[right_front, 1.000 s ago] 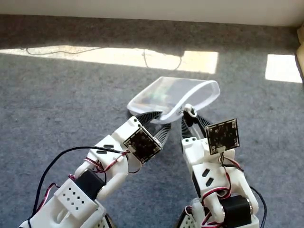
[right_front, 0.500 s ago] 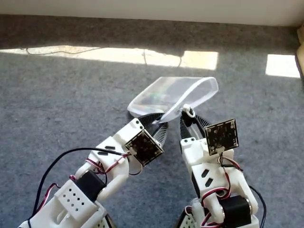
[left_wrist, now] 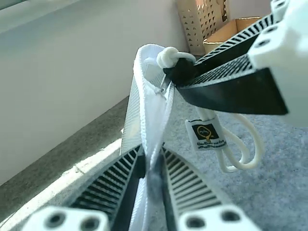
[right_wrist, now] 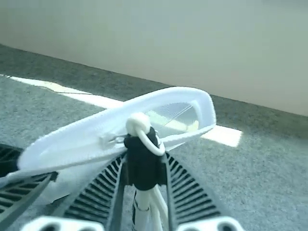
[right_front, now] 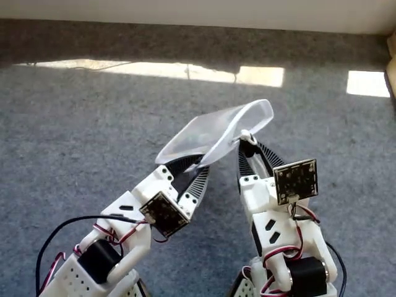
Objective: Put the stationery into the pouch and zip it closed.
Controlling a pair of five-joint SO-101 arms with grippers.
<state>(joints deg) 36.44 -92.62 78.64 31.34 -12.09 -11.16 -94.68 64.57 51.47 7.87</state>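
A translucent white pouch [right_front: 213,131] hangs lifted off the grey carpet between my two grippers. My left gripper [right_front: 187,168] is shut on the pouch's zipper edge [left_wrist: 147,120], which runs up from between its ribbed fingers [left_wrist: 187,183]. My right gripper [right_front: 247,141] is shut on the zipper pull [right_wrist: 142,159], a black toggle with a white cord loop [left_wrist: 240,149] and a small tag [left_wrist: 207,135]. In the right wrist view the pouch [right_wrist: 159,113] has its mouth partly open beyond the pull. I cannot make out what lies inside it.
Grey carpet [right_front: 74,130] spreads all round, with sunlit patches [right_front: 365,86] near the far wall and a thin cable [right_front: 93,65] lying there. A woven basket [left_wrist: 204,19] and a cardboard box [left_wrist: 231,29] stand by the wall.
The pouch has moved a little to the left. The left arm has drawn back and to the left with the edge, while the right gripper has lifted the pull slightly.
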